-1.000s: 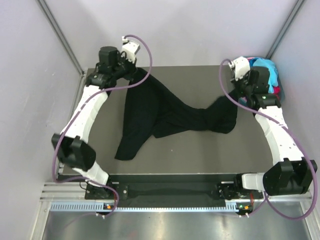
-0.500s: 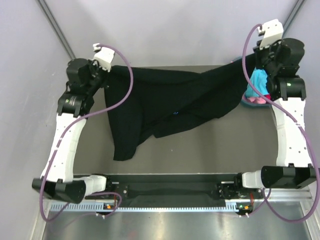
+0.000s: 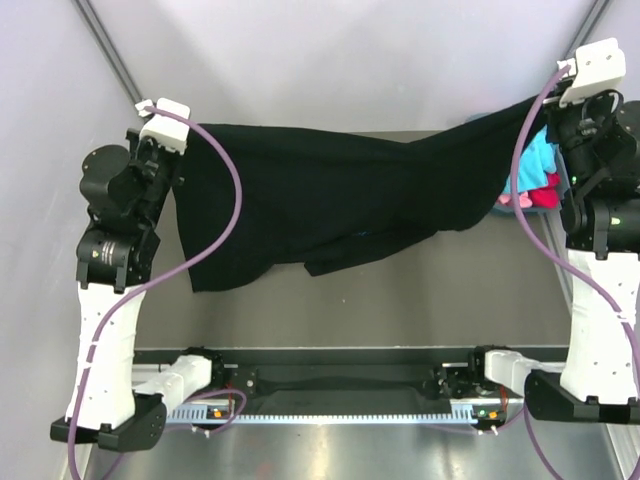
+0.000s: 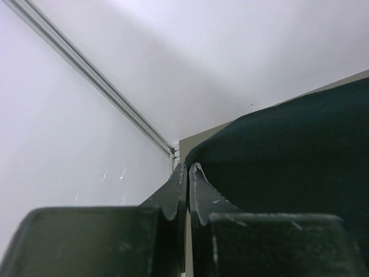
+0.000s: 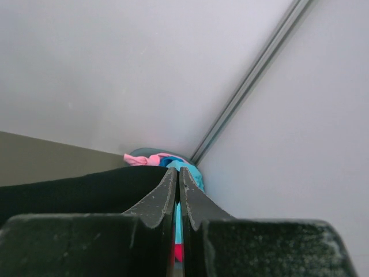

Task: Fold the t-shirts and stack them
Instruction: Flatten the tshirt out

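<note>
A black t-shirt (image 3: pixel 340 190) hangs stretched in the air between my two grippers, high above the table. My left gripper (image 3: pixel 178 140) is shut on its left end, and my right gripper (image 3: pixel 545 100) is shut on its right end. The lower part sags, with a sleeve hanging at the lower left (image 3: pixel 225 270). In the left wrist view the closed fingertips (image 4: pixel 188 167) pinch the black cloth (image 4: pixel 288 156). In the right wrist view the closed gripper (image 5: pixel 177 171) holds the black cloth (image 5: pixel 75 190).
A pile of blue, pink and red shirts (image 3: pixel 530 175) lies at the table's far right corner, also in the right wrist view (image 5: pixel 167 161). The dark table (image 3: pixel 350 310) lies below the shirt. Walls close in on both sides and behind.
Both arms have risen and spread apart, lifting the black shirt off the table and pulling it taut into a wide sheet.
</note>
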Robot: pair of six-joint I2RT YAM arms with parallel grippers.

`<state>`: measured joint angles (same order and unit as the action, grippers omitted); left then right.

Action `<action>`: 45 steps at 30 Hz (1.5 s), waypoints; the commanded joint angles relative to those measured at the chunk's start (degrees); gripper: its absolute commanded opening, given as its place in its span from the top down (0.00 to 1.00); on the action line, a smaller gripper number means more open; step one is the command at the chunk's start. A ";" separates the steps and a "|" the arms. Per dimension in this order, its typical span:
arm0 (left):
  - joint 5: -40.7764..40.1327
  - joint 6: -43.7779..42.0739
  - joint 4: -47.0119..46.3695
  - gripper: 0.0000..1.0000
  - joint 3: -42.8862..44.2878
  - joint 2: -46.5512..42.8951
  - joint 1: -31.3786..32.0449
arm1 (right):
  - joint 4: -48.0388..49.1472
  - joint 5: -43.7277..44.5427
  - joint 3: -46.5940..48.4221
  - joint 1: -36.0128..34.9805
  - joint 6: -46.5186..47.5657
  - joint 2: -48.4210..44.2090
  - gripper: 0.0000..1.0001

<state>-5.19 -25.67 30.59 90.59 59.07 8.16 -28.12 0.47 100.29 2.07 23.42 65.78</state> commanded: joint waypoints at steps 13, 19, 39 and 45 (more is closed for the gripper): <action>-3.33 4.75 -3.16 1.00 5.73 -1.86 -0.52 | -1.68 0.15 15.09 1.97 -6.80 0.76 1.00; -4.65 6.07 -4.22 1.00 12.94 1.31 -0.52 | -0.80 -0.29 25.01 2.24 -5.49 2.33 1.00; -9.14 -0.52 -8.27 1.00 21.47 -6.51 -0.43 | 8.60 3.40 28.72 2.24 4.88 -10.58 1.00; -8.87 -3.77 -8.97 1.00 23.76 -4.40 -0.34 | 11.67 3.66 29.79 2.24 6.81 -8.40 1.00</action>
<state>-10.79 -26.04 25.41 113.65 52.51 8.19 -21.56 0.58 129.51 3.29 27.40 54.85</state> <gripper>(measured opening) 0.019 0.007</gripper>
